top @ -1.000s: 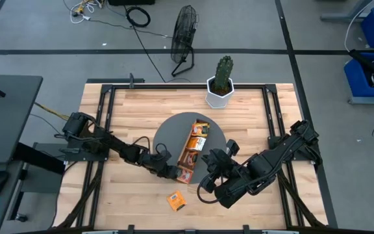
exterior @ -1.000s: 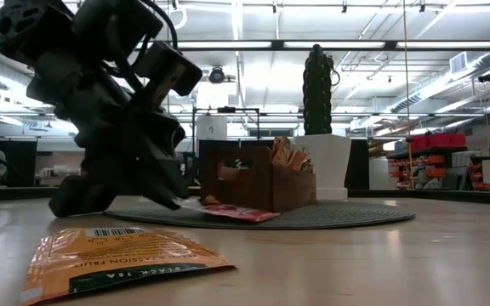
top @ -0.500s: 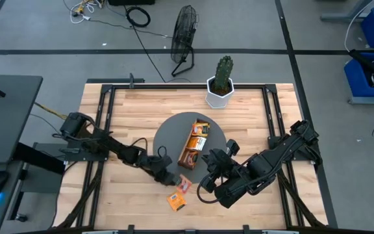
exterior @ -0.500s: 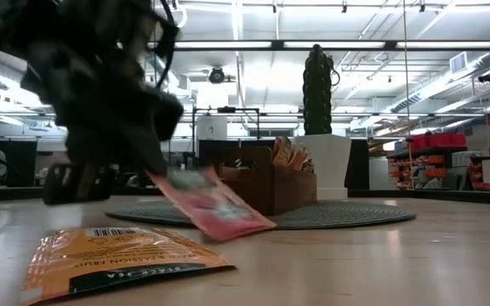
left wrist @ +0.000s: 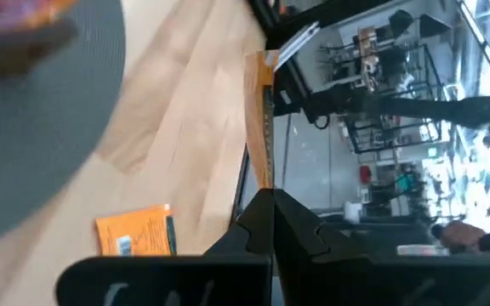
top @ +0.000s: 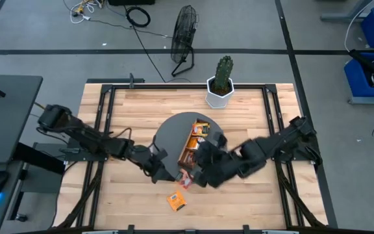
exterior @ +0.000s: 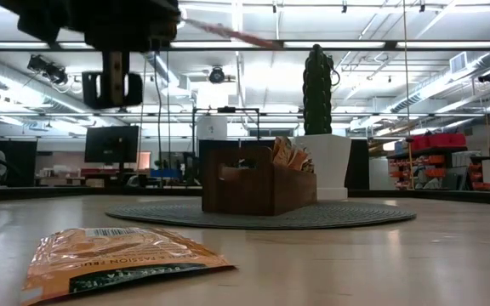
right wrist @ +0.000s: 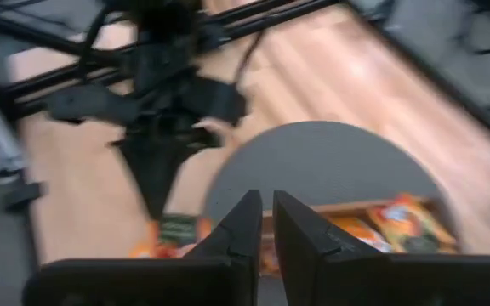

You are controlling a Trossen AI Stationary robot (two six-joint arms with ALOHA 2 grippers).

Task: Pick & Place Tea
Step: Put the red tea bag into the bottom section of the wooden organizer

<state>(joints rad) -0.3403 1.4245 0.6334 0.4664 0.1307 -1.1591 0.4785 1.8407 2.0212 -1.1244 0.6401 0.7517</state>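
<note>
High view, left gripper (top: 173, 177) pinching a reddish tea sachet (top: 186, 180) above the mat's (top: 171, 133) edge, right gripper (top: 201, 170) hovering nearby with jaws nearly closed, orange sachet (top: 176, 201) lying on the table (top: 135, 110).

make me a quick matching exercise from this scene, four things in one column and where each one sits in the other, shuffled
Things:
1. orange sachet
2. wooden tray
3. cactus pot
4. red sachet

Places:
A. on the round grey mat
B. lying alone on the bare wood at the table's near edge
C. at the table's far edge, off the mat
D. pinched in the left gripper, raised above the table

Pairs: 1-B, 2-A, 3-C, 4-D
</note>
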